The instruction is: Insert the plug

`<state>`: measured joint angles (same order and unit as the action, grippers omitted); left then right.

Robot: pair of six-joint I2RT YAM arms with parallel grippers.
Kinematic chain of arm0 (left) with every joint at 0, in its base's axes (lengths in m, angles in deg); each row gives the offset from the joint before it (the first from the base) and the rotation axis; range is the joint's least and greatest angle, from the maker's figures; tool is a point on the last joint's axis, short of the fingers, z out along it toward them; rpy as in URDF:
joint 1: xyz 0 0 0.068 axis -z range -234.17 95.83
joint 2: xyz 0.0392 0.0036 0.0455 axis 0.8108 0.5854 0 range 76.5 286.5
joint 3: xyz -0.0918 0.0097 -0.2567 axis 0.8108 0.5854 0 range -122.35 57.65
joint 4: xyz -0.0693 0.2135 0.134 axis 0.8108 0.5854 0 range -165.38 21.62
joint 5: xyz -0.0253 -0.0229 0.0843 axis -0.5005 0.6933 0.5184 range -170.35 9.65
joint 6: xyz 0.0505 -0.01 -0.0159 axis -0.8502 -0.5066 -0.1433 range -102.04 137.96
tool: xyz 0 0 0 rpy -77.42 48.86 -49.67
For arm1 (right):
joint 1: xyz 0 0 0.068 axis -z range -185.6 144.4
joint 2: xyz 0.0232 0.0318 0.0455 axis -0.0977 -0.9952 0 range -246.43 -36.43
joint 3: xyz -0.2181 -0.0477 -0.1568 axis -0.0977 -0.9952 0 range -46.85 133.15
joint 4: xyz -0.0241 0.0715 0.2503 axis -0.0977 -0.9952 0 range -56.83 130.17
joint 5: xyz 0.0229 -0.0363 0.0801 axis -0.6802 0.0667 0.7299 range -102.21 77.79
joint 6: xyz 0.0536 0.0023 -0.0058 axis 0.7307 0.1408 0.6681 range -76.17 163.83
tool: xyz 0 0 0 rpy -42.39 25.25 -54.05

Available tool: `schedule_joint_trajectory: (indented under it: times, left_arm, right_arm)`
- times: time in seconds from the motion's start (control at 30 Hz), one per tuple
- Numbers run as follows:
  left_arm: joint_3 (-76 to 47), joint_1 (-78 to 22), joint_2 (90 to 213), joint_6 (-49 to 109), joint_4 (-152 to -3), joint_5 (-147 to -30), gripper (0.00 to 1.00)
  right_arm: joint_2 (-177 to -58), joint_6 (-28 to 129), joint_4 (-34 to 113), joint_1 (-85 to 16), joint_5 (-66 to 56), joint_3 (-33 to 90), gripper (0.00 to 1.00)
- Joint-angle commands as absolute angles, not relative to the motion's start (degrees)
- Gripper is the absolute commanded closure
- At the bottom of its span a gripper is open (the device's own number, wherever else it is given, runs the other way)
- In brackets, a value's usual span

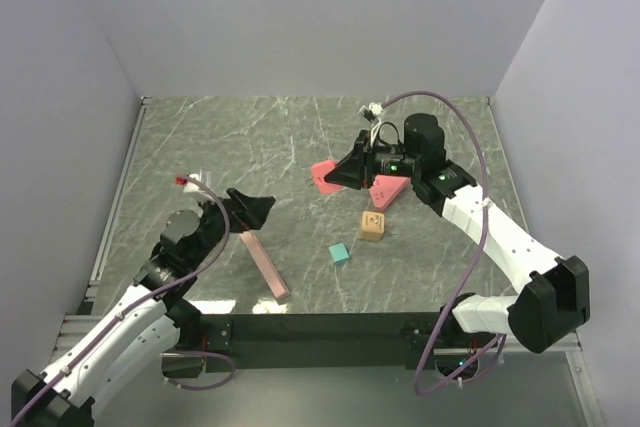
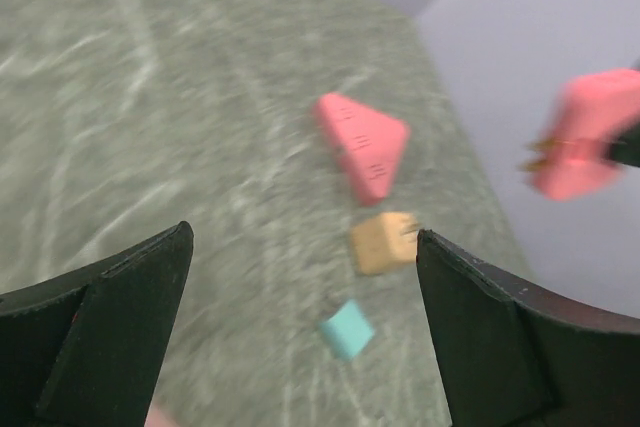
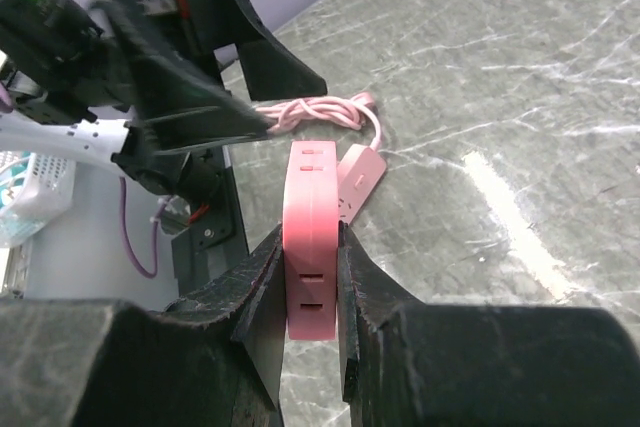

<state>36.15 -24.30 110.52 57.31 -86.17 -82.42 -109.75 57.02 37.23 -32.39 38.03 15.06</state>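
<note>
While your right jaws stand clamped on the flat sides of the pink plug point(image 3: 310, 237), your left jaws stand wide apart with nothing between them. You hold the plug on edge, off the counter point(image 1: 250, 137), over its middle and a little toward the far edge. From the left wrist its brass prongs point(image 2: 545, 152) show, though blurred. Your left jaws hang over the far end of the pink strip point(image 1: 265, 262), which lies slanted close to the near edge, left of centre and well apart from the plug. From the right wrist you see the strip's twisted cord point(image 3: 310, 112) bunched at one end. Between your two arms lie a pink wedge point(image 1: 388, 190), a tan cube point(image 1: 372, 225) and a teal cube point(image 1: 340, 254). The wedge is near the right jaws, the tan cube lies just toward the near edge from it, and the teal cube lies nearer that edge still.
</note>
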Motion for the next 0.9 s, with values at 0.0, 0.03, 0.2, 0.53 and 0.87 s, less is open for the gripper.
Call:
schedule_joint_trajectory:
  times: [0.0, 0.03, 0.2, 0.53, 0.87]
  left_arm:
    - [35.4, -23.3, 109.0, 62.6, -66.2, -68.0, 0.01]
    - [34.8, -23.1, 109.3, 63.6, -63.9, -66.9, 0.01]
    - [31.2, -22.7, 112.3, 68.4, -53.2, -64.8, 0.01]
    - [30.7, -22.7, 125.8, 73.4, -53.7, -68.1, 0.01]
    - [33.3, -23.7, 134.9, 71.2, -63.9, -74.9, 0.19]
  right_arm:
    - [-106.7, 59.4, 45.0, -32.1, 37.2, 12.0, 1.00]
    - [-106.5, 59.6, 45.4, -32.1, 37.1, 11.4, 1.00]
    - [-105.9, 60.9, 50.5, -32.1, 37.9, 6.6, 1.00]
    - [-107.2, 60.4, 53.9, -31.7, 41.3, 4.6, 1.00]
    - [-110.1, 61.2, 55.8, -31.2, 42.9, 4.1, 1.00]
